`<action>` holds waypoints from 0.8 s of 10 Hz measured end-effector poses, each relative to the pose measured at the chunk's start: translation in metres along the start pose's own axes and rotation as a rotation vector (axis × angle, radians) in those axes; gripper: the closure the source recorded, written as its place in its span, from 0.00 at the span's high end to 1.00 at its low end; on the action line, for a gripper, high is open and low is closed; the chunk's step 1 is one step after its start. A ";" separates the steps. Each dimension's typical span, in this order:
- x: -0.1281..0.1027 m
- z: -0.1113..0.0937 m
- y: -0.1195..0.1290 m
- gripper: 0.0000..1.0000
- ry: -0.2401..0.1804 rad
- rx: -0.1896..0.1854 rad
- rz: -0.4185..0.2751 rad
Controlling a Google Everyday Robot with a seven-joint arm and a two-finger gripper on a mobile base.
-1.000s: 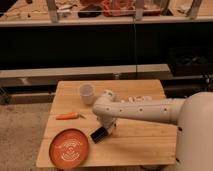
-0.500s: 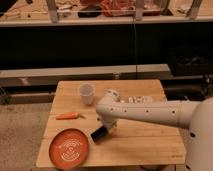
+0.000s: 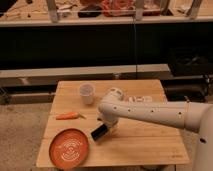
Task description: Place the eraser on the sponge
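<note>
- The eraser (image 3: 99, 132) is a small black block with a lighter edge. It is held tilted just above the wooden table (image 3: 150, 145), right at the tip of the gripper (image 3: 106, 125), on the side closest to us.
- The gripper is low over the middle of the table, just above the eraser. It looks like it touches the eraser. I cannot tell if the gripper is open or closed, but it is holding the eraser.
- The white arm (image 3: 150, 111) reaches in from the right side of the picture and bends down to the gripper.
- The round orange plate (image 3: 69, 147) is near the gripper, to its left as we look and a bit closer to us. It sits just beside the eraser, at the table's front corner.
- The orange carrot (image 3: 67, 116) lies flat to the left of the gripper, a bit farther away than the plate.
- The white cup (image 3: 86, 93) stands upright behind the gripper, a bit to the left.
- Some small pale things (image 3: 140, 99) lie behind the arm, to the right of the gripper. I cannot tell what they are.
</note>
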 end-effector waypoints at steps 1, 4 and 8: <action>0.003 -0.015 -0.002 0.05 0.001 0.012 0.014; 0.016 -0.036 -0.006 0.05 -0.007 0.035 0.065; 0.037 -0.042 -0.013 0.05 -0.051 0.062 0.160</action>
